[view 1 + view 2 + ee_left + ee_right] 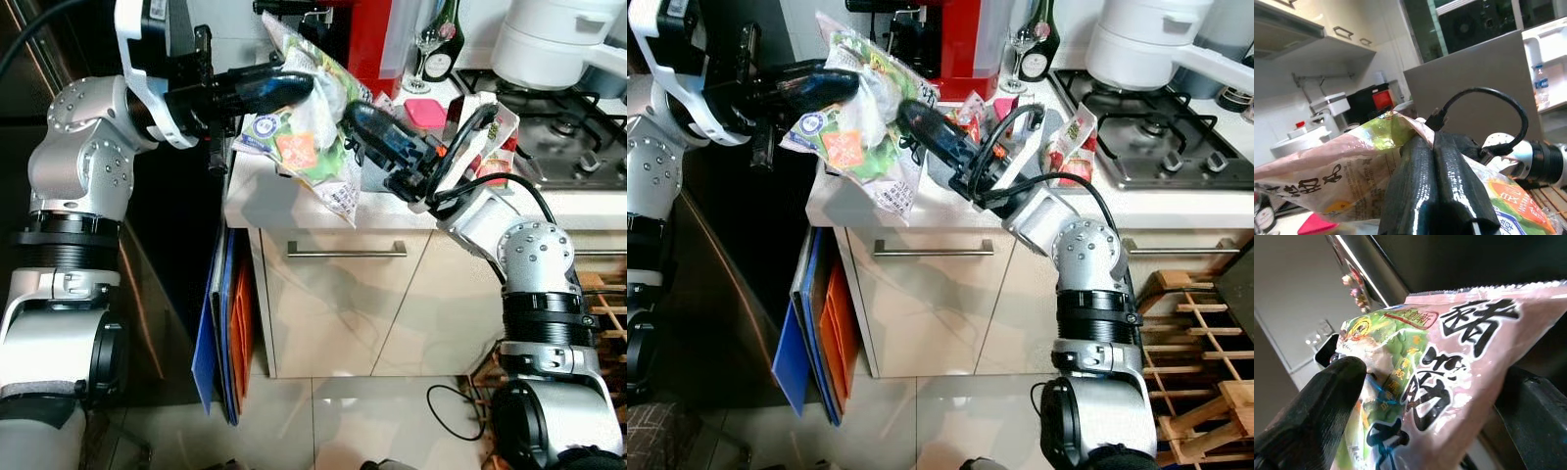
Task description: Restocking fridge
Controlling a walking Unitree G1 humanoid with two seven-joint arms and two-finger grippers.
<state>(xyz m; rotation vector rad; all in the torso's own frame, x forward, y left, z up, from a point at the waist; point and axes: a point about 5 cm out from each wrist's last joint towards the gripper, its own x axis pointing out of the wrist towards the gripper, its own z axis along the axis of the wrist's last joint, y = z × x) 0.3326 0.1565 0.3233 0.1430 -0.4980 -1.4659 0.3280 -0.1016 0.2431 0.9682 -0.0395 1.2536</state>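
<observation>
Glossy tile floor [343, 421] is lying nearest, with blue and orange boards [223, 323] leaning against the cream cabinet's [343, 304] left side. Above the table's [257, 201] near left corner, the left gripper is holding one crinkled food bag [309, 132] in the air. Left gripper [294, 86] is pinching the bag's upper edge, fingers pressed together. Right gripper [361, 119] is open at the bag's right side, fingers wide apart. Farther right, a second packet [490, 147] is sitting beside the gas hob [558, 127]. Farthest back, a red appliance [377, 39], a bottle [444, 44] and a white pot [549, 39] are standing.
</observation>
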